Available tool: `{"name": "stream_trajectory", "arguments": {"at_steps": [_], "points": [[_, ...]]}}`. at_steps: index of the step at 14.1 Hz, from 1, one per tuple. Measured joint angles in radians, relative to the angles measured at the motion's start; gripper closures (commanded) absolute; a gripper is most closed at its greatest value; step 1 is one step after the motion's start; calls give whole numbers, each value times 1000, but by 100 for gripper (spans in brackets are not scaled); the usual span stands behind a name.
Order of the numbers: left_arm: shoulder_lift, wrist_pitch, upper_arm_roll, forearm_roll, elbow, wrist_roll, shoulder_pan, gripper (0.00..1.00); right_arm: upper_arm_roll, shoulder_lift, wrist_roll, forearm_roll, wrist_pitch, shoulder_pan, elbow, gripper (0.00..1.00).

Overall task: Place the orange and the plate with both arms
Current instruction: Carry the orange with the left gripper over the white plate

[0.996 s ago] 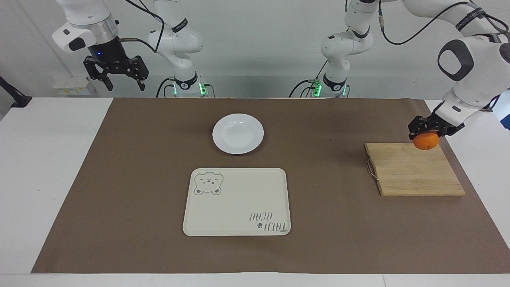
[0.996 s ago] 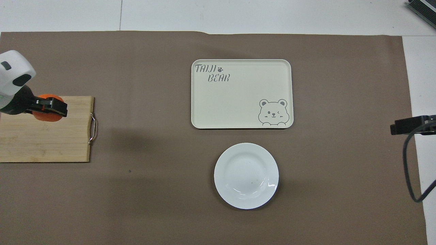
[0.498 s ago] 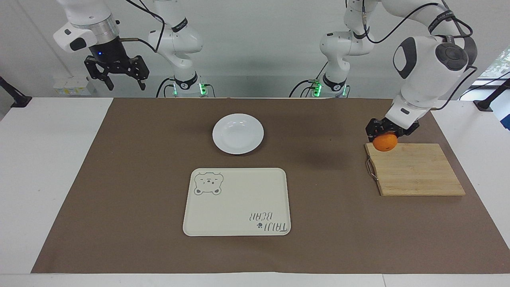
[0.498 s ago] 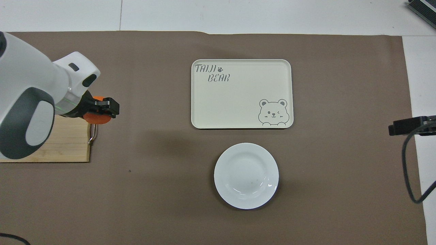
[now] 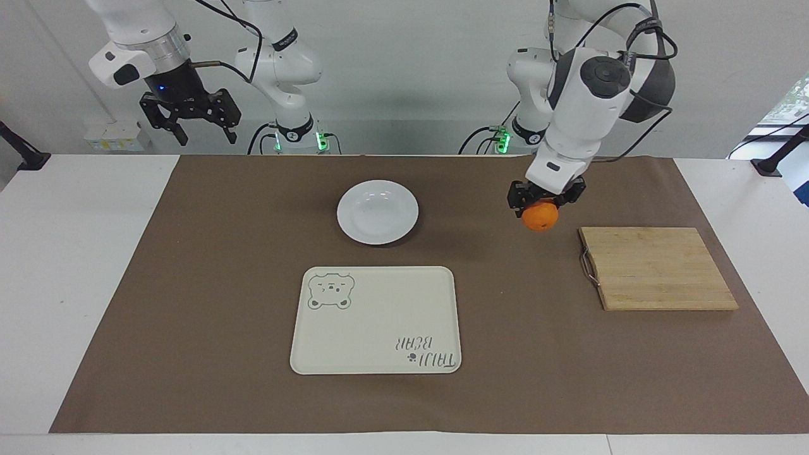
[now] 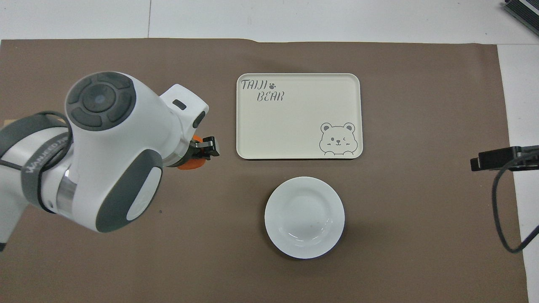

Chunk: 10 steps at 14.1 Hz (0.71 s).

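My left gripper [image 5: 542, 203] is shut on the orange [image 5: 540, 218] and holds it in the air over the brown mat, between the cutting board and the white plate [image 5: 377, 212]. In the overhead view the left arm hides most of the orange [image 6: 189, 164], which shows beside the left gripper [image 6: 203, 150]. The plate [image 6: 304, 216] lies empty on the mat, nearer to the robots than the tray. My right gripper [image 5: 189, 120] is open and empty, raised high over the right arm's end of the table, and waits there.
A cream rectangular tray with a bear drawing [image 5: 376, 319] lies empty mid-table, farther from the robots than the plate; it also shows in the overhead view [image 6: 299, 115]. A bamboo cutting board [image 5: 657, 268] with a metal handle lies bare at the left arm's end.
My left gripper has carried the orange off the cutting board toward the middle of the table, to beside the plate. The right gripper has barely shifted.
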Motion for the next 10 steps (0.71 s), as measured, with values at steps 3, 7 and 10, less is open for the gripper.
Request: {"name": "stream_trajectory", "arguments": {"at_steps": [3,7,10], "points": [[14,19,-1,-2,-4,-114,-102,100,-5,-6,0,51,0,-24,-9,0],[81,101,-1,-2,-14,-263,-247,100,-16,-7,0,89,0,-29,-21,0],[122,186,0,-2,-43,-339,-322,100,-18,-8,0,90,0,-29,-27,0]]}}
